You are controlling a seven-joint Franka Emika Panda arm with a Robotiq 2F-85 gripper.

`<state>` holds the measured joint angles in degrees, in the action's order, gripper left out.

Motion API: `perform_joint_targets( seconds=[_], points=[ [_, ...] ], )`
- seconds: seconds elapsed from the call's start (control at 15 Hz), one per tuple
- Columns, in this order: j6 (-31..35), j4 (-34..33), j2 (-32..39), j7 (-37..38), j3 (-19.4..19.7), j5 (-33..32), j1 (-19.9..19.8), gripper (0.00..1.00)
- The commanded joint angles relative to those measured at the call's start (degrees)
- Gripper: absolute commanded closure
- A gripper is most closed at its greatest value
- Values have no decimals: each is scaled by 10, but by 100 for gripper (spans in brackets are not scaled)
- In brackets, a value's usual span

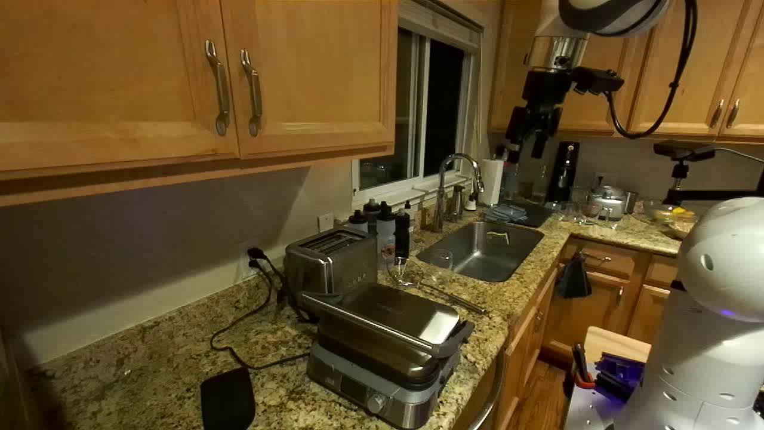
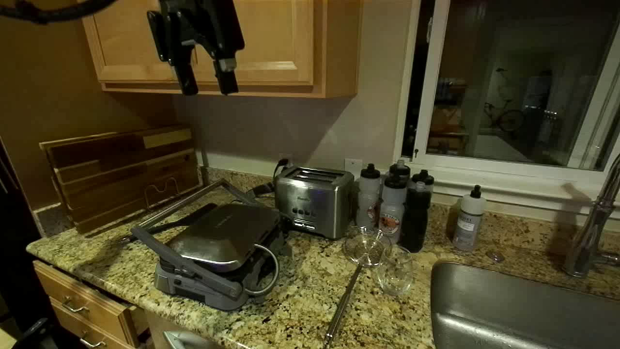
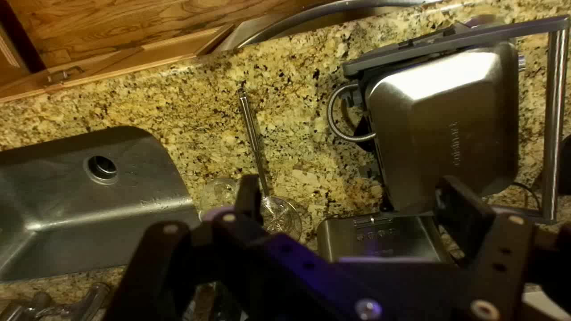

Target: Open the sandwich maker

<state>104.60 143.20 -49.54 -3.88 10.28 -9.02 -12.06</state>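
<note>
The sandwich maker is a wide brushed-steel and black press on the granite counter, and its lid is down. It shows in both exterior views and on the right of the wrist view. Its steel bar handle stands out past the lid's edge, at the far right of the wrist view. My gripper is open and empty, high above the counter and apart from the sandwich maker. It also shows at the top of an exterior view, and its two fingers are wide apart in the wrist view.
A silver toaster stands close behind the sandwich maker. Several bottles, clear glasses and a long-handled metal utensil lie between it and the sink. Upper cabinets overhang the counter. Wooden boards lean at the wall.
</note>
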Motion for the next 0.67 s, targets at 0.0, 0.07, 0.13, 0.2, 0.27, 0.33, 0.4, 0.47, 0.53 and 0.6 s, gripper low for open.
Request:
perform_joint_targets(
  seconds=[0.0,0.07,0.13,0.2,0.27,0.33,0.4,0.47,0.53,0.6],
  points=[
    [-2,-2,0,2,2,-2,3,0],
    [-2,-2,0,2,2,-2,3,0],
    [-2,-2,0,2,2,-2,3,0],
    [-2,-2,0,2,2,-2,3,0],
    [-2,-2,0,2,2,-2,3,0],
    [-2,-2,0,2,2,-2,3,0],
    [1,-3,3,0,2,0,7,0],
    [0,-6,12,1,-3,2,11,0],
    [2,-7,17,1,-6,3,16,0],
    [4,-10,28,9,-17,2,20,0]
  ],
)
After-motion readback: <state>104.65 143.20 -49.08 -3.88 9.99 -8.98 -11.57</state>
